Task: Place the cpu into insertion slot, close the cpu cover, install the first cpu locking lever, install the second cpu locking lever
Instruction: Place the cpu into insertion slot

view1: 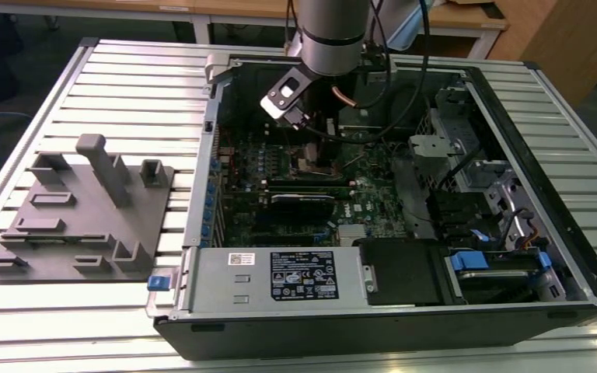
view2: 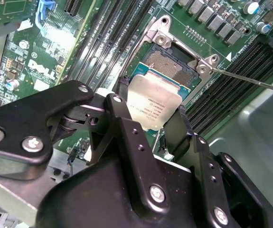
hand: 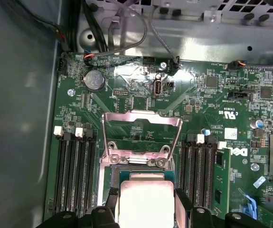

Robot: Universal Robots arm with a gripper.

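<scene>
The cpu is held clamped in the gripper over the insertion slot, with the cpu cover swung open.

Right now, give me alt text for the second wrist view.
The end effector grips the cpu by two opposite edges, partly covering the open slot, whose pin grid shows beyond it. Green board and long black memory slots lie around the slot.

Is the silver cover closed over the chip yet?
No, the cpu cover stands swung open, away from the insertion slot, while the gripper holds the cpu.
</scene>
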